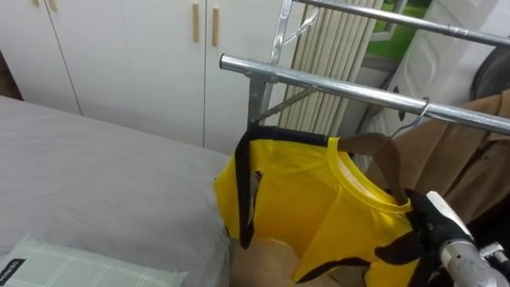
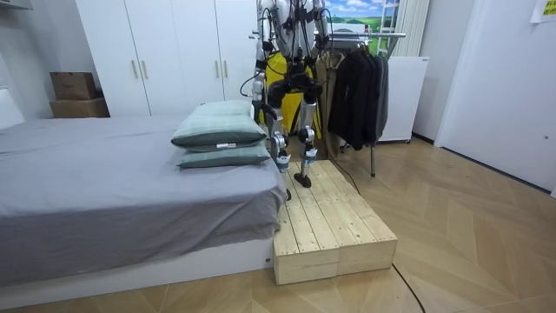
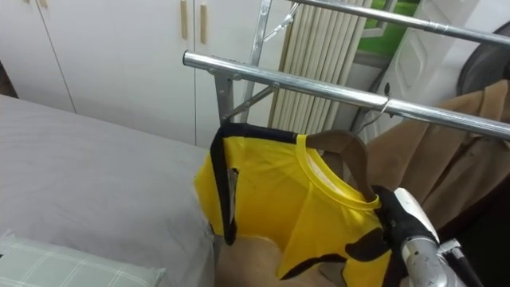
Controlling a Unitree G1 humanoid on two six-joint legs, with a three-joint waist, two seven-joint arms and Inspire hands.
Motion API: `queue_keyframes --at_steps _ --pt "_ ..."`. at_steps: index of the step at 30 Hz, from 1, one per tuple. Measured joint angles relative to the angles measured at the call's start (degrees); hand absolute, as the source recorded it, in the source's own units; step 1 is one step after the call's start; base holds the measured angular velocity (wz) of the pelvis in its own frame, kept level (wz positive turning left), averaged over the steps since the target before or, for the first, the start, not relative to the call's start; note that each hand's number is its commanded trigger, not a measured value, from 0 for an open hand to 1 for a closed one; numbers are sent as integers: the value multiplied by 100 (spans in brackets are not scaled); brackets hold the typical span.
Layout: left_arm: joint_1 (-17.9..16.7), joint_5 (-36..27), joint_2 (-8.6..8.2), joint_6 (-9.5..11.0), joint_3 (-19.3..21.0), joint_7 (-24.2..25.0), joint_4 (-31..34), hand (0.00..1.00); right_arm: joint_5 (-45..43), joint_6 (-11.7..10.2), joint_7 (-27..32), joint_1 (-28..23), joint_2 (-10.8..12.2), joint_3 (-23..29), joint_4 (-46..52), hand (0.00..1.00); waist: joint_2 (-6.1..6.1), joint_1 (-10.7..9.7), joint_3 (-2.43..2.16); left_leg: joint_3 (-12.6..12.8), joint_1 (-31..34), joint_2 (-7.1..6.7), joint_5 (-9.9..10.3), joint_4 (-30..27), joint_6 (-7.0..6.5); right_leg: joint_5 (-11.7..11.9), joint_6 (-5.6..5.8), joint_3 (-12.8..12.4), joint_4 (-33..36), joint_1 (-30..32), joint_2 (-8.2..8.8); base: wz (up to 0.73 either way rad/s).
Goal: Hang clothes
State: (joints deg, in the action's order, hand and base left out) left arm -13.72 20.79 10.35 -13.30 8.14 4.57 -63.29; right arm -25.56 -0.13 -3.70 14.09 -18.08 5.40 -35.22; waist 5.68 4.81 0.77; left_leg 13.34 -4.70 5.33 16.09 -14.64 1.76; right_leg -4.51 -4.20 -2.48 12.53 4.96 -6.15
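Observation:
A yellow shirt (image 1: 311, 207) with black trim hangs on a brown hanger (image 1: 384, 151). The hanger's metal hook (image 1: 417, 112) sits over the lower steel rail (image 1: 351, 88) of the clothes rack. My right hand (image 1: 418, 235) comes in from the lower right, its dark fingers open at the shirt's right shoulder where the hanger's arm ends. The shirt's left shoulder hangs free beside the rack's upright post. In the room view I stand on a wooden platform (image 2: 330, 226) between the bed and the rack, facing the yellow shirt (image 2: 276, 74).
A tan coat (image 1: 470, 151) hangs on the same rail just right of the shirt. A second rail (image 1: 414, 22) runs higher behind. The grey bed (image 1: 96, 175) with a pale green pillow (image 1: 72, 267) lies to my left, and white wardrobe doors (image 1: 119, 48) stand behind it. Dark clothes (image 2: 356, 96) fill the rack's far end.

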Motion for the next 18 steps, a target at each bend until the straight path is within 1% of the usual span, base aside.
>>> queue_keyframes --at_steps 4,7,11,13,18 --pt "0 -2 -7 0 -46 0 -12 0 -151 1 196 -4 54 -24 -1 0 -25 7 6 4 -26 -5 0 -1 0 -1 1 -26 12 -1 -5 -1" --pt "0 0 -33 0 -47 0 -35 0 -338 -3 377 -11 85 -24 -1 0 -63 5 3 33 -53 -8 0 5 0 -1 1 -68 27 -7 -12 -6" --pt "0 3 -35 -9 -36 0 -35 0 -386 7 594 -20 98 -12 3 0 -80 6 1 61 -59 -4 -1 13 -1 0 0 -93 34 -4 -24 -3" --pt "0 -2 -40 -9 -38 0 -34 0 -353 16 822 -19 125 -2 5 0 -101 7 6 64 -58 -2 -1 29 -1 1 -1 -94 32 6 -28 0" --pt "-22 -1 -59 -13 -41 -1 -35 0 -486 17 1314 -20 202 28 136 0 -137 6 -1 71 -64 -1 -14 100 20 7 -10 -138 32 4 -59 -4"
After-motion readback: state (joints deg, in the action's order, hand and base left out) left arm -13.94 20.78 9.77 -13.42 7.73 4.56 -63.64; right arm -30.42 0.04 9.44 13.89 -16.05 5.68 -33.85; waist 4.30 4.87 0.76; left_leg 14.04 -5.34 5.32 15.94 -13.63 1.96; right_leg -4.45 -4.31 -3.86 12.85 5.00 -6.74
